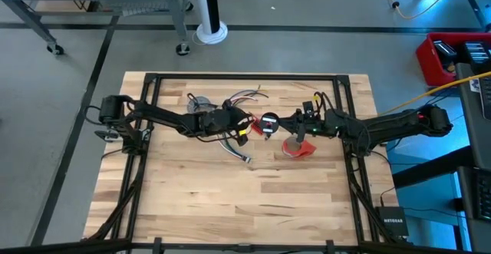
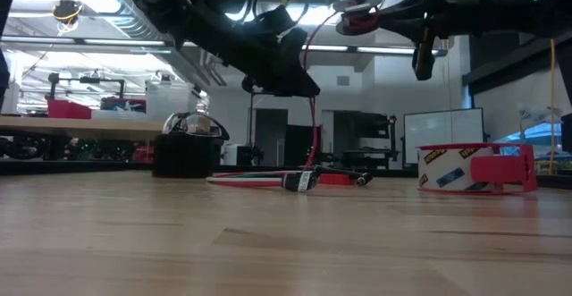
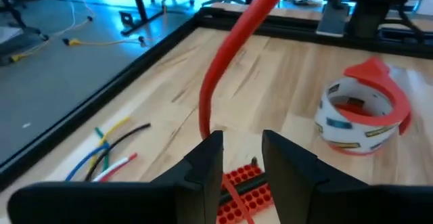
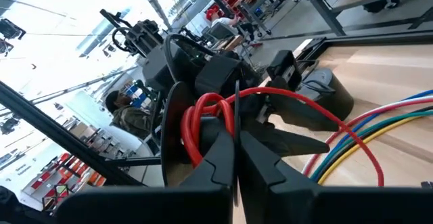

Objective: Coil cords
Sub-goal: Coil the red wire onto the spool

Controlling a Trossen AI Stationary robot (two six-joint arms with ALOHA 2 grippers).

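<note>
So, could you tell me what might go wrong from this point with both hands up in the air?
1. The right hand is shut on the small black-and-red coil, and a red wire runs from it to the left hand; pulling apart could unwind the coil.
2. The left hand's fingers stand apart around that wire, so it may slip out.
3. The red tape roll lies just below the right hand; a descent could knock it.
</note>
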